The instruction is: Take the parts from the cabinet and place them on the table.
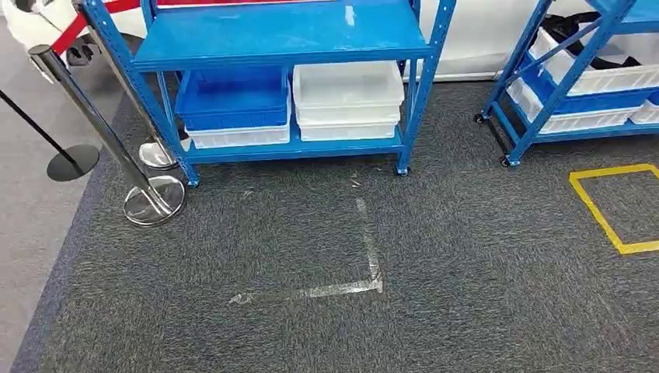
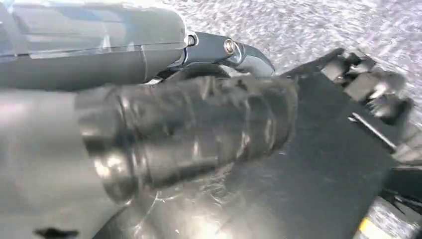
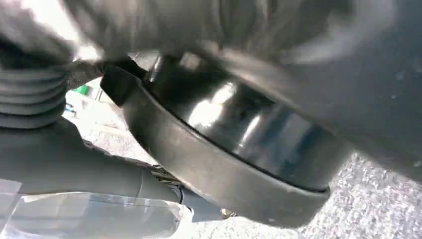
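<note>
The blue cabinet [image 1: 280, 35] stands ahead of me on the dark carpet. Its lowest shelf holds a blue bin [image 1: 233, 97] stacked on a white one, and beside it a stack of white bins [image 1: 348, 89]. I cannot see into the bins. In the left wrist view my left hand [image 2: 99, 50] is a blurred grey shape close to the lens, hanging over the carpet. The right wrist view has my right hand [image 3: 59, 159] with its ribbed cover, also blurred. How the fingers of either hand lie is unclear, and I see nothing held in them.
A second blue rack [image 1: 575, 85] with white and blue bins stands at the right. Two chrome stanchions [image 1: 151, 198] with a red belt stand left of the cabinet. A yellow tape square [image 1: 614, 206] and a clear tape corner [image 1: 365, 284] mark the carpet.
</note>
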{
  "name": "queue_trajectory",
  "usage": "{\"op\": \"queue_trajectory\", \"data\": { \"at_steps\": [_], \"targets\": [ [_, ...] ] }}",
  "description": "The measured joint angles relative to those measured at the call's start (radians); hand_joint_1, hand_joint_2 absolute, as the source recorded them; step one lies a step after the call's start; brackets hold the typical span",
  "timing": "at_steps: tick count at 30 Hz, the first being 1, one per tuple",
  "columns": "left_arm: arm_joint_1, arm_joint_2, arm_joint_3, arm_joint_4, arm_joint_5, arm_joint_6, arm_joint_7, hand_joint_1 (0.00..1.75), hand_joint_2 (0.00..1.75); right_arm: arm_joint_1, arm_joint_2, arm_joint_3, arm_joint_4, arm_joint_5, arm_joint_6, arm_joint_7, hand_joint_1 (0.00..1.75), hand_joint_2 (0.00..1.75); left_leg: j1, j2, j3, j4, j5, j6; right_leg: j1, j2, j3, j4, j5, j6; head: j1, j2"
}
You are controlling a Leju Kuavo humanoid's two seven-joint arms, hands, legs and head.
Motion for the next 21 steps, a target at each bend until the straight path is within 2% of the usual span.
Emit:
{"op": "queue_trajectory", "data": {
  "at_steps": [2,4,5,6,7,8,9,10,11,13,14,16,18,19,20,21],
  "targets": [
    [0.011,0.001,0.038,-0.003,-0.020,-0.013,-0.005,0.00,0.00,0.015,-0.001,-0.028,0.000,0.017,0.012,-0.009,0.00,0.00,-0.001,0.001,0.003,-0.003,0.000,-0.006,0.001,0.000,0.000,-0.002,0.000,-0.008,0.000,0.000],
    [0.027,0.002,0.077,-0.007,-0.045,-0.027,-0.010,0.00,0.00,0.026,-0.003,-0.061,-0.001,0.034,0.024,-0.022,0.00,0.00,0.001,0.005,-0.004,0.016,-0.016,-0.016,-0.006,-0.005,0.011,-0.008,0.004,-0.018,0.000,0.000],
    [0.035,0.003,0.101,-0.008,-0.060,-0.035,-0.013,0.00,0.00,0.030,-0.003,-0.082,-0.003,0.044,0.031,-0.029,0.00,0.00,0.002,0.008,-0.025,0.065,-0.051,-0.022,-0.007,-0.007,0.011,-0.008,0.004,-0.021,-0.007,0.000],
    [0.044,0.002,0.129,-0.008,-0.076,-0.042,-0.019,0.00,0.00,0.031,-0.003,-0.105,-0.007,0.055,0.038,-0.038,0.00,0.00,0.002,0.008,-0.066,0.154,-0.098,-0.027,-0.006,-0.010,0.010,-0.008,0.004,-0.023,-0.005,0.000],
    [0.051,0.002,0.156,-0.008,-0.088,-0.050,-0.024,0.00,0.00,0.031,-0.003,-0.126,-0.012,0.064,0.044,-0.042,0.00,0.00,0.002,0.008,-0.103,0.235,-0.130,-0.030,-0.004,-0.012,0.010,-0.007,0.004,-0.024,-0.007,0.000],
    [0.060,0.003,0.179,-0.008,-0.097,-0.058,-0.027,0.00,0.00,0.030,-0.003,-0.141,-0.016,0.072,0.049,-0.048,0.00,0.00,0.002,0.008,-0.133,0.298,-0.145,-0.031,-0.002,-0.015,0.010,-0.007,0.003,-0.025,-0.006,0.000],
    [0.071,0.003,0.203,-0.008,-0.108,-0.064,-0.030,0.00,0.00,0.029,-0.003,-0.157,-0.025,0.079,0.053,-0.056,0.00,0.00,0.002,0.009,-0.140,0.312,-0.136,-0.029,-0.001,-0.017,0.012,-0.007,0.002,-0.027,-0.006,0.000],
    [0.083,0.003,0.227,-0.008,-0.117,-0.069,-0.032,0.00,0.00,0.028,-0.004,-0.171,-0.034,0.087,0.056,-0.058,0.00,0.00,0.002,0.009,-0.128,0.284,-0.110,-0.026,0.000,-0.017,0.014,-0.007,0.001,-0.028,-0.005,0.000],
    [0.099,0.003,0.258,-0.008,-0.127,-0.076,-0.035,0.00,0.00,0.025,-0.004,-0.191,-0.048,0.094,0.061,-0.062,0.00,0.00,0.002,0.009,-0.095,0.215,-0.066,-0.020,0.001,-0.017,0.016,-0.007,0.000,-0.028,-0.006,0.000],
    [0.127,0.003,0.298,-0.008,-0.142,-0.087,-0.041,0.00,0.00,0.016,-0.004,-0.221,-0.068,0.106,0.071,-0.074,0.00,0.00,-0.003,0.016,-0.009,0.035,0.011,-0.004,0.003,-0.015,0.020,-0.007,-0.002,-0.027,-0.007,0.000],
    [0.134,0.004,0.331,-0.006,-0.153,-0.097,-0.042,0.00,0.00,0.013,-0.004,-0.250,-0.084,0.115,0.072,-0.078,0.00,0.00,-0.007,0.020,0.011,-0.003,-0.010,0.001,0.006,-0.016,0.021,-0.007,-0.004,-0.023,-0.004,0.000],
    [0.158,0.004,0.376,-0.006,-0.174,-0.111,-0.048,0.00,0.00,0.009,-0.005,-0.287,-0.104,0.131,0.084,-0.091,0.00,0.00,-0.014,0.017,0.008,-0.006,-0.004,0.006,0.003,-0.018,0.018,-0.012,-0.002,-0.013,-0.005,0.000],
    [0.175,0.004,0.435,-0.006,-0.196,-0.125,-0.055,0.00,0.00,0.014,-0.006,-0.323,-0.118,0.145,0.094,-0.098,0.00,0.00,-0.009,0.016,0.012,-0.017,0.002,0.016,0.005,-0.018,0.021,-0.018,-0.001,-0.002,-0.005,0.000],
    [0.182,0.002,0.462,-0.006,-0.207,-0.135,-0.059,0.00,0.00,0.020,-0.013,-0.340,-0.122,0.155,0.100,-0.104,0.00,1.75,-0.001,0.020,0.021,-0.031,0.010,0.018,0.004,-0.015,0.016,-0.002,-0.010,0.002,-0.004,0.000],
    [0.185,0.001,0.486,-0.008,-0.219,-0.143,-0.062,0.00,0.00,0.031,-0.014,-0.359,-0.126,0.163,0.107,-0.111,0.00,1.75,-0.002,0.020,0.024,-0.038,0.011,0.023,0.006,-0.009,0.002,0.029,-0.040,0.006,-0.003,0.000],
    [0.184,0.001,0.509,-0.013,-0.232,-0.153,-0.063,0.00,0.00,0.045,-0.017,-0.380,-0.127,0.173,0.113,-0.115,0.00,1.75,-0.001,0.022,0.023,-0.038,0.012,0.028,0.005,-0.005,-0.030,0.098,-0.082,0.009,0.001,0.000]
  ]
}}
